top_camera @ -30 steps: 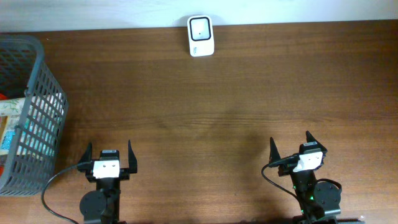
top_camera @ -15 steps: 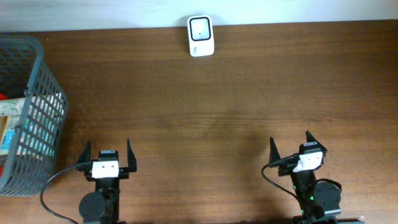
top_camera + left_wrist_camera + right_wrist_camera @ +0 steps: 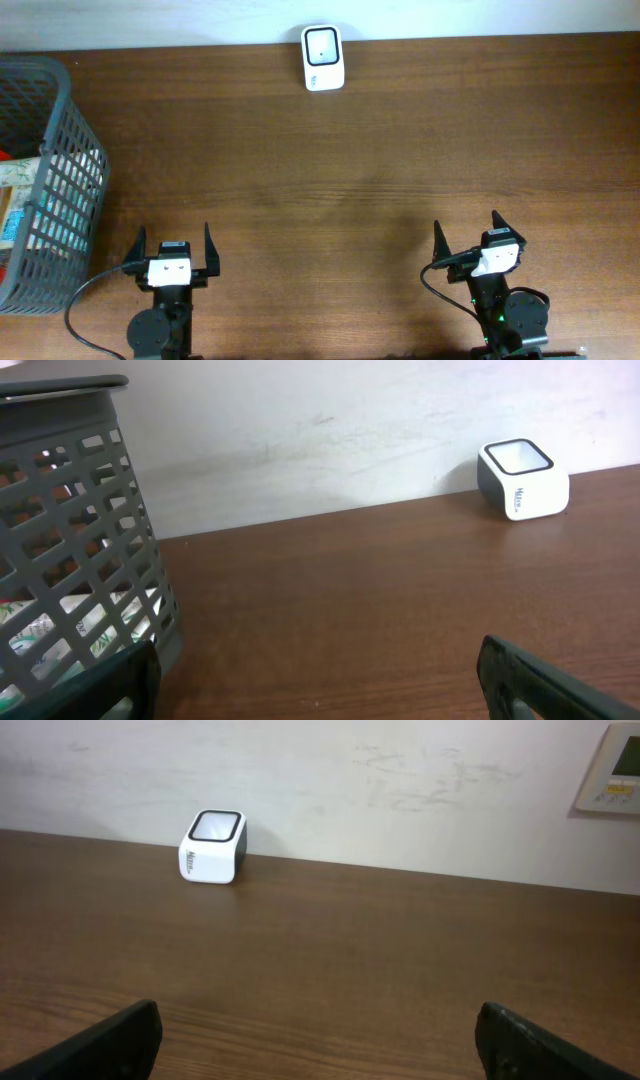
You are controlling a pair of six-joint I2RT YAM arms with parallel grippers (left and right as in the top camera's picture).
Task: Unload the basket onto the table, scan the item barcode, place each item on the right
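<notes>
My left tool (image 3: 173, 240) and right tool (image 3: 466, 225) gape wide, empty. Nothing picked yet; next I reach into the basket (image 3: 70, 170).

matt dark wood-grain table (image 3: 400, 150), grey plastic lattice basket (image 3: 65, 200), glossy white plastic scanner (image 3: 323, 58)

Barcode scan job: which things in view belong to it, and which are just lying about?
Belongs to the job: white scanner; grey basket; packaged items inside it; left gripper and right gripper, both open and empty.
Just there: wall panel in the right wrist view; wooden table.
</notes>
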